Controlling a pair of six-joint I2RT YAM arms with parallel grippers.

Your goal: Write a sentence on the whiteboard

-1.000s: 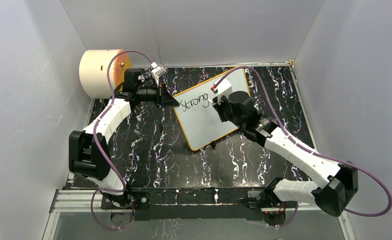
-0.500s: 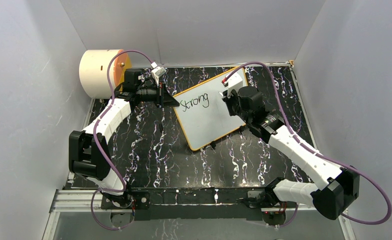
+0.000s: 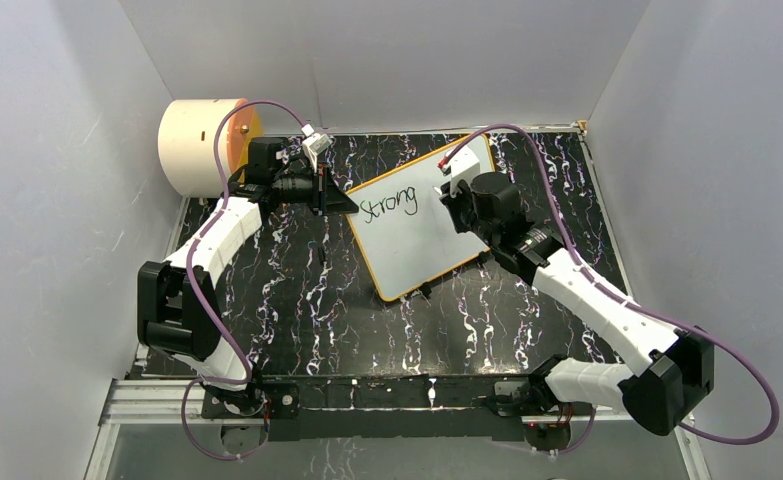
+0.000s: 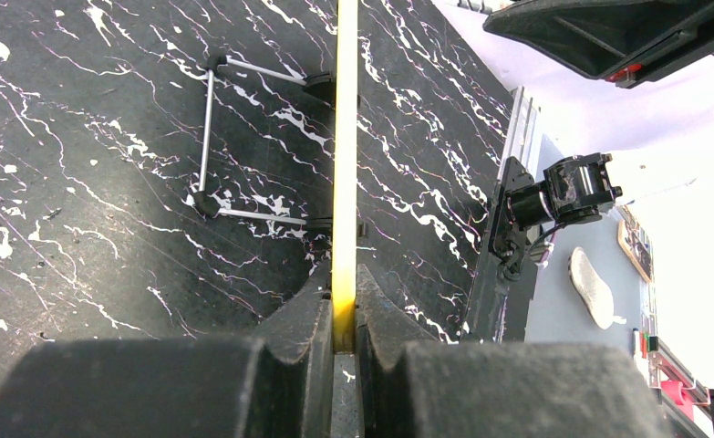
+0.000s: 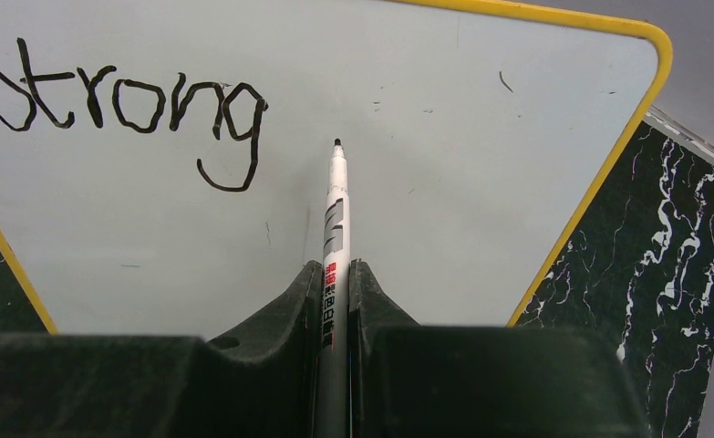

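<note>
Enclosure: plain pale walls (image 3: pixel 387 60) on three sides; worktop (image 3: pixel 297 300) black with white marbling.

Item, whiteboard (image 3: pixel 407 245): you find it near the far edge, about midway between the left and right edges. Its long axis runs from left toward the far right corner, and the word "Strong" (image 5: pixel 120 100) follows that axis.

Item, left gripper (image 4: pixel 344 301): narrowed onto the board's yellow frame at its left end.

Item, right gripper (image 5: pixel 335 274): pinching a marker (image 5: pixel 336 210), tip over bare board right of the "g"; you cannot tell whether it touches.

Only the left wrist view shows you a wire prop (image 4: pixel 209 137) beside the board.

Item, cream cylinder (image 3: pixel 199 145): far left corner.
</note>
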